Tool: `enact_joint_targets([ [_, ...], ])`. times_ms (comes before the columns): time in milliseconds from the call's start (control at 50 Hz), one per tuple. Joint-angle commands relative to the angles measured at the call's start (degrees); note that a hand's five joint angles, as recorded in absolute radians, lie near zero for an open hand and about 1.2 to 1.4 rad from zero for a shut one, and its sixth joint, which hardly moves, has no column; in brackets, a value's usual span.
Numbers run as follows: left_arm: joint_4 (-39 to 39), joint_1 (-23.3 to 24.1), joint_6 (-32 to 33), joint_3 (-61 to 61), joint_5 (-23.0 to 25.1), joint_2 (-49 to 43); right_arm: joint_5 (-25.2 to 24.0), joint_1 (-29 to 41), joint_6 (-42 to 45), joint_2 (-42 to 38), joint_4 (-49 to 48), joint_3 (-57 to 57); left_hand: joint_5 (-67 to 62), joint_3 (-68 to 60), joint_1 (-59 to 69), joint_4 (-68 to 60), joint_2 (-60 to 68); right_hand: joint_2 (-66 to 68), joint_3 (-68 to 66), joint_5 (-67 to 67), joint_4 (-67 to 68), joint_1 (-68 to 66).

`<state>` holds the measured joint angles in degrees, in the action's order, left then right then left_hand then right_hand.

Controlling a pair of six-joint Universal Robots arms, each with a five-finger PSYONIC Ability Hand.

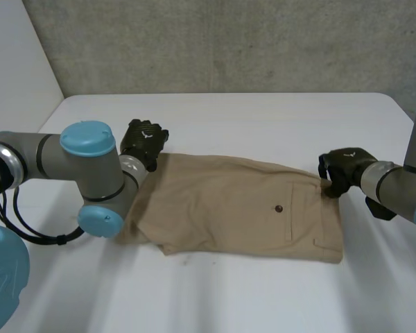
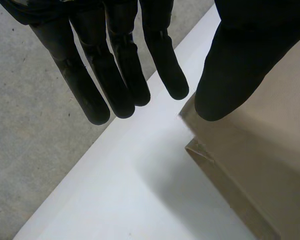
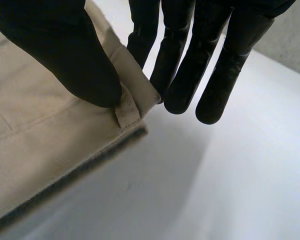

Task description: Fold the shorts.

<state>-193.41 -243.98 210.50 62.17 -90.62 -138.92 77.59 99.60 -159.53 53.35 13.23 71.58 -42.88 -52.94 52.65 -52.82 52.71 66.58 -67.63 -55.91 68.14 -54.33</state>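
Observation:
The khaki shorts (image 1: 236, 208) lie flat across the middle of the white table (image 1: 229, 298), with a buttoned back pocket facing up. My left hand (image 1: 144, 142) is at their far left corner. There its fingers (image 2: 120, 75) hang straight over bare table beside the cloth (image 2: 270, 150), the thumb rests above the corner, and nothing is pinched. My right hand (image 1: 343, 166) is at the far right corner, on the waistband. Thumb and fingers (image 3: 180, 75) pinch that corner of the shorts (image 3: 40, 125), and it is lifted a little off the table.
My left arm's wrist is beside the shorts' left end. A grey concrete wall (image 1: 229, 41) stands behind the table's far edge. Grey floor (image 2: 30, 125) lies beyond the table edge by my left hand.

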Motion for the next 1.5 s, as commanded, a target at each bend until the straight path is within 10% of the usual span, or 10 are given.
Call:
enact_joint_targets([
  [20, 0.05, 0.52, 0.09, 0.75, 0.00, 0.05, 1.25, -0.20, 2.03, -1.58, 0.40, -0.13, -2.43, -2.37, 2.65, -2.49, 2.60, 13.42, -12.37, -14.09, 11.86, -25.67],
  [220, 1.71, 1.31, 0.09, 1.54, -0.18, 1.71, 1.42, 0.51, 1.15, 1.04, -0.92, -1.18, 6.97, 7.04, -6.75, 6.91, -6.80, -40.45, 41.50, 39.78, -42.01, 28.20],
  [360, 3.74, 0.87, -0.35, 6.45, -0.35, 8.82, 1.51, -0.02, 0.10, 10.35, -5.04, 3.55, 15.91, 15.97, -15.69, 15.85, -15.74, -50.27, 51.32, 49.61, -51.83, 38.02],
  [720, 3.65, 1.49, -6.76, 27.38, -0.09, 24.30, -1.82, -0.02, 0.89, 33.22, -10.50, 38.80, 21.98, 22.04, -21.75, 21.91, -21.80, -33.96, 35.01, 33.29, -35.52, 21.71],
  [1100, 3.04, 1.57, -9.49, 34.86, 0.26, 30.29, -2.00, 0.51, 1.24, 21.10, -25.87, 44.88, 24.33, 24.39, -24.10, 24.27, -24.16, -32.11, 33.16, 31.45, -33.67, 19.86],
  [1240, 2.86, 1.13, -9.49, 35.91, 0.26, 30.29, -1.04, -0.02, 5.63, 18.72, -30.98, 44.44, 25.00, 25.06, -24.78, 24.94, -24.83, 12.04, -10.99, -12.71, 10.48, -24.29],
  [1500, 2.95, 0.61, -9.49, 37.58, 0.18, 33.89, 4.15, -5.98, 15.82, 24.69, -23.96, 41.45, 26.18, 26.24, -25.95, 26.12, -26.01, 13.42, -12.37, -14.09, 11.86, -25.67],
])
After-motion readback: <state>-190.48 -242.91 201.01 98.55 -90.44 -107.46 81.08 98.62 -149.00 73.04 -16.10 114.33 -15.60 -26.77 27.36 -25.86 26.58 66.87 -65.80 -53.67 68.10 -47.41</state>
